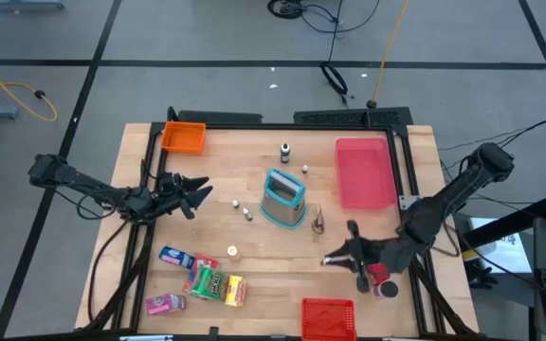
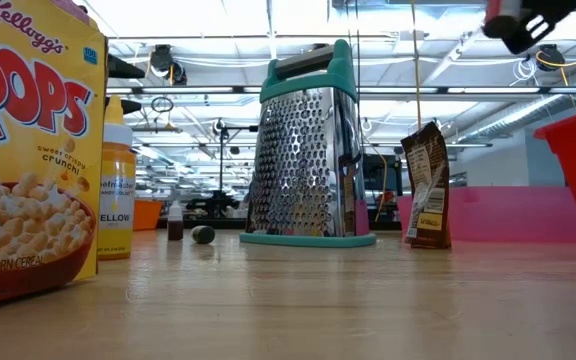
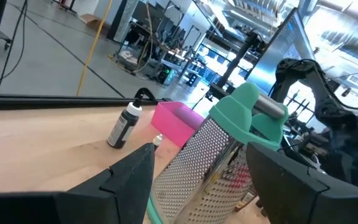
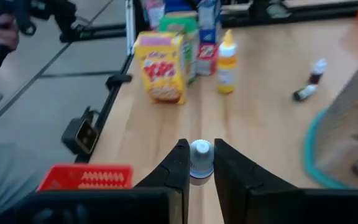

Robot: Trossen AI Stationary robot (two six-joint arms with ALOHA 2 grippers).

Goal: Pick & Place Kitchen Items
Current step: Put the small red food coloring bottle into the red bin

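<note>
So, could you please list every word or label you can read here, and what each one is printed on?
"Kellogg's", "POPS", "sweet crunch", "CORN CEREAL": on the yellow cereal box, partly cut off.
"ELLOW": on the yellow squeeze bottle, first letter hidden.
Brown packet: print too small to read.
Other snack boxes and small bottles: labels blurred, unreadable.

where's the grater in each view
high view: grater at table centre, left of the pink tray.
low view: grater upright, centre.
left wrist view: grater close ahead, between the fingers.
right wrist view: only its blurred edge at right.
Shared landmark: the pink tray.
</note>
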